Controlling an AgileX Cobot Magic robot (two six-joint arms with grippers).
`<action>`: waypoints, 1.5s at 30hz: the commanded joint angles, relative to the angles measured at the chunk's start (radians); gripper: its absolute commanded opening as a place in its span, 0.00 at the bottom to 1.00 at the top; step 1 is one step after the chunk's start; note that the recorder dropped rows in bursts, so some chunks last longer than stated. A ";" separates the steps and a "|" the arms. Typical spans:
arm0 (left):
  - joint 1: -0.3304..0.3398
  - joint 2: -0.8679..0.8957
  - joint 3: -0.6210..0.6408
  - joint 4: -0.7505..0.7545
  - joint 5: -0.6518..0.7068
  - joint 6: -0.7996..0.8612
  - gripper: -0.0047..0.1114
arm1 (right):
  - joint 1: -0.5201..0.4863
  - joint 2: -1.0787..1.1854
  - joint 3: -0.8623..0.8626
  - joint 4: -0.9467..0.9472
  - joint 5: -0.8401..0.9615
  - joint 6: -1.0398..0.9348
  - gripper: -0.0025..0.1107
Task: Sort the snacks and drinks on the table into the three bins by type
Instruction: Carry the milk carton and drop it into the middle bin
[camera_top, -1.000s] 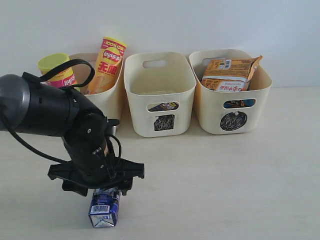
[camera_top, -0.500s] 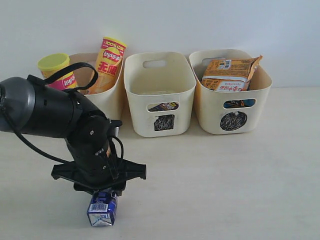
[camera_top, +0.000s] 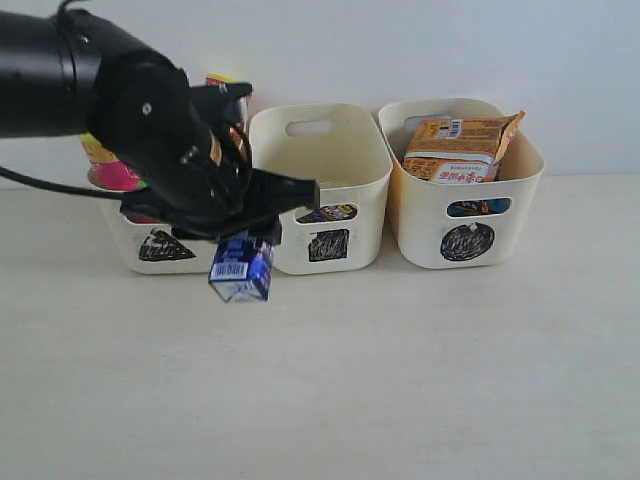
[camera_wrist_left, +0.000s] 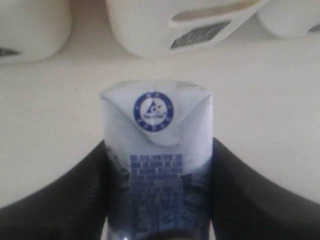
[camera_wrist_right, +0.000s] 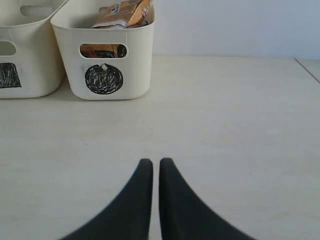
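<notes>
Carton (camera_top: 241, 268) aloft in exterior | left claw (camera_wrist_left: 158, 165) pinching it, clear in wrist view | right claw (camera_wrist_right: 155, 163) pressed together

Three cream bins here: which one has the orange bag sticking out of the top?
The circle-marked bin, rightmost in the exterior view: the orange bag pokes above its rim. The triangle-marked bin holds chip tubes; the square-marked bin shows nothing above its rim.

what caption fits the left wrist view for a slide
Left gripper holding the white and blue carton, cream bins beyond.
</notes>
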 joint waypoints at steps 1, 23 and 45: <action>0.000 -0.035 -0.076 0.004 -0.086 0.060 0.07 | -0.001 -0.004 0.004 0.000 -0.004 -0.001 0.04; 0.082 0.202 -0.268 0.205 -0.771 0.163 0.07 | -0.001 -0.004 0.004 0.000 -0.004 -0.001 0.04; 0.129 0.383 -0.274 0.203 -0.747 0.239 0.39 | -0.001 -0.004 0.004 0.000 -0.004 -0.001 0.04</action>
